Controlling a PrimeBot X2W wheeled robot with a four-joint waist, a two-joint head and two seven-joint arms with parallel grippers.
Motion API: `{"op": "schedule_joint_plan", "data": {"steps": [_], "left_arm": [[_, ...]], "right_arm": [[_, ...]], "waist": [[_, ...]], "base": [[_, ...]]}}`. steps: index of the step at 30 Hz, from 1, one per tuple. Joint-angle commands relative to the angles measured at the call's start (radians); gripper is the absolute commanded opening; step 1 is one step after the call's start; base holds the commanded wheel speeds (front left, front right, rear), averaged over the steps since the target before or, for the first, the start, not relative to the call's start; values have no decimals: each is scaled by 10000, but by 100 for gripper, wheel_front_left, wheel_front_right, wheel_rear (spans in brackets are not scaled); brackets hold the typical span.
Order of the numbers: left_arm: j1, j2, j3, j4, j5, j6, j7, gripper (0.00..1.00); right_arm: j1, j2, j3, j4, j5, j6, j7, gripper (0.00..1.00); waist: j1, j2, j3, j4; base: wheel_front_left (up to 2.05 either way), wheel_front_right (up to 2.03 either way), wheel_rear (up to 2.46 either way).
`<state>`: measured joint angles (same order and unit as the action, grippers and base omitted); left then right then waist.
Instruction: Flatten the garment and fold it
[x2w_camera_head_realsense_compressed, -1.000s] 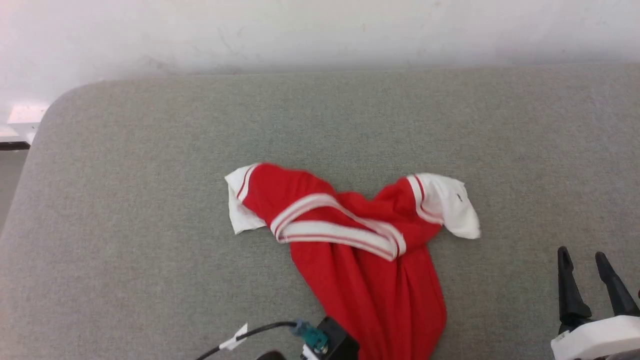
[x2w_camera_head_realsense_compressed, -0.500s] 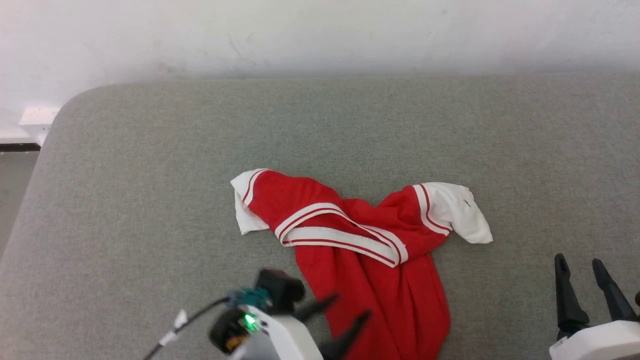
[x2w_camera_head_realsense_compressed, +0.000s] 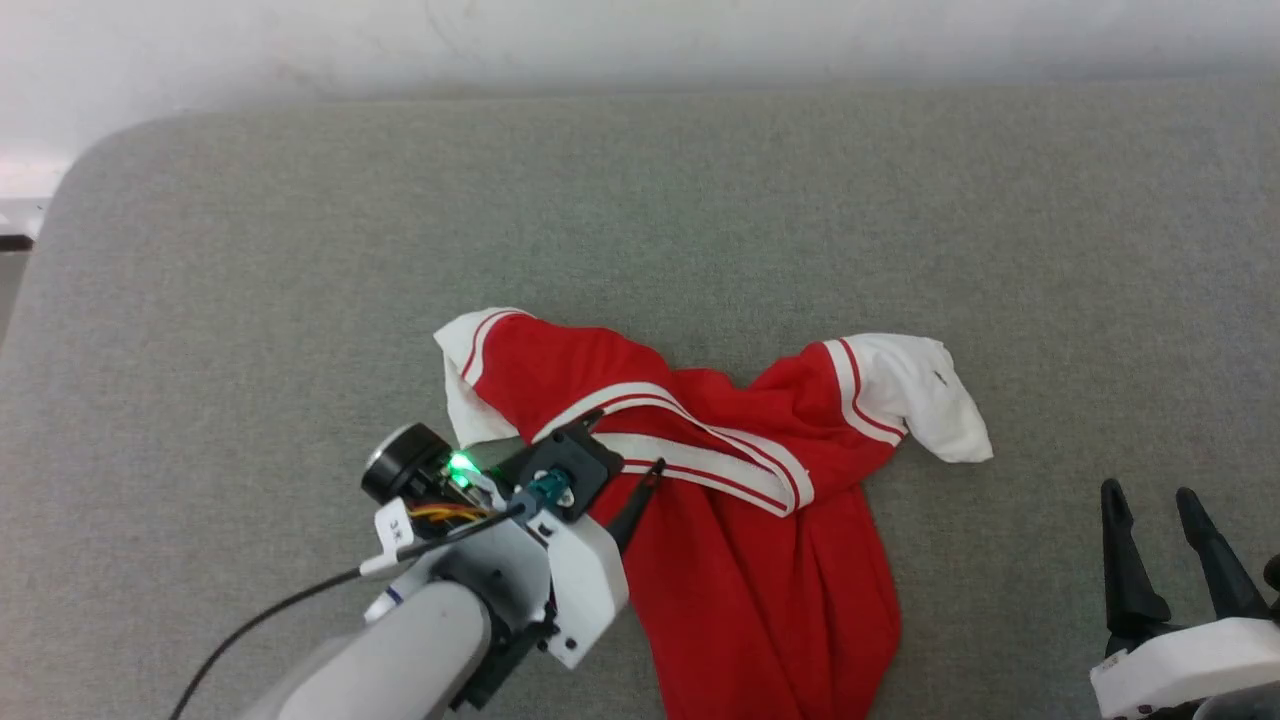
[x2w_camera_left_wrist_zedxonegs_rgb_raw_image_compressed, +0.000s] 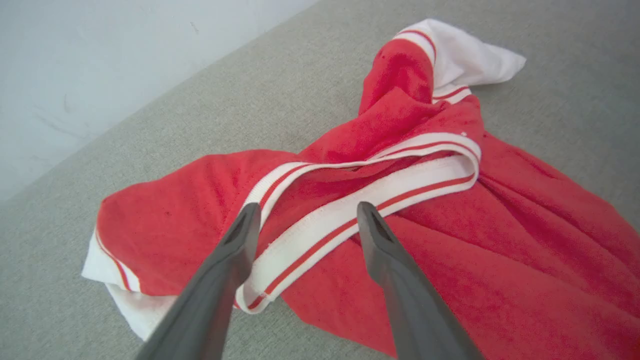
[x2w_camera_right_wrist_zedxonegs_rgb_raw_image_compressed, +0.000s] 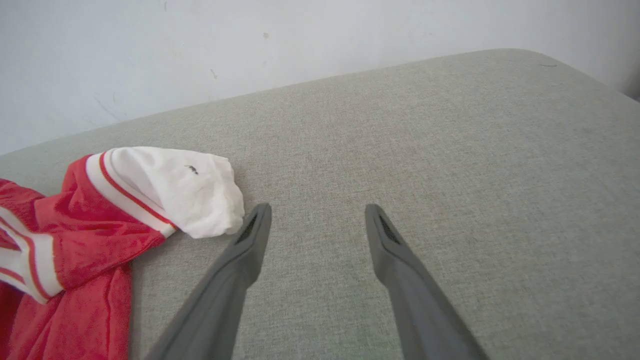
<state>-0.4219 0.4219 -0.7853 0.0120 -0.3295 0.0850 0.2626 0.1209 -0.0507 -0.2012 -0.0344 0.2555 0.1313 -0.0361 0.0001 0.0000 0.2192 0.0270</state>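
Observation:
The garment (x2w_camera_head_realsense_compressed: 760, 570) lies crumpled on the grey padded surface, red with white sleeves spread left and right and a striped white-and-red trim band (x2w_camera_head_realsense_compressed: 700, 465) looped across its middle. My left gripper (x2w_camera_head_realsense_compressed: 630, 445) hovers open over the left end of that band. In the left wrist view its fingers straddle the trim (x2w_camera_left_wrist_zedxonegs_rgb_raw_image_compressed: 320, 220) with nothing gripped. My right gripper (x2w_camera_head_realsense_compressed: 1147, 492) stands open at the lower right, apart from the cloth. In the right wrist view the right gripper (x2w_camera_right_wrist_zedxonegs_rgb_raw_image_compressed: 317, 207) is above bare fabric, just right of the white sleeve (x2w_camera_right_wrist_zedxonegs_rgb_raw_image_compressed: 180, 190).
The grey padded surface (x2w_camera_head_realsense_compressed: 300, 300) stretches wide on all sides of the garment, with a rounded far-left corner (x2w_camera_head_realsense_compressed: 90, 160). A white wall (x2w_camera_head_realsense_compressed: 600, 30) runs along its far edge. A cable (x2w_camera_head_realsense_compressed: 270, 615) trails from my left wrist.
My left gripper has opened and moved from the lower hem up to the striped trim band. The head camera shifted a little. The right gripper has stayed open in place.

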Motion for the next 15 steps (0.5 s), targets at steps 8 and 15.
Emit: {"op": "schedule_joint_plan", "data": {"steps": [8,15], "left_arm": [[-875,-80,-329,1773,388,-512,-350,100],[-1142,-272,-569,2737,446,-780,-553,100]], "right_arm": [[-309,5,-74,-73,-21,-6,-107,100],[-470,5,-69,-34,-34,-6,-135,100]], "waist": [[-1,0,859,-374],[-1,0,1048,-380]], "base": [[0,0,0],[0,0,0]]}}
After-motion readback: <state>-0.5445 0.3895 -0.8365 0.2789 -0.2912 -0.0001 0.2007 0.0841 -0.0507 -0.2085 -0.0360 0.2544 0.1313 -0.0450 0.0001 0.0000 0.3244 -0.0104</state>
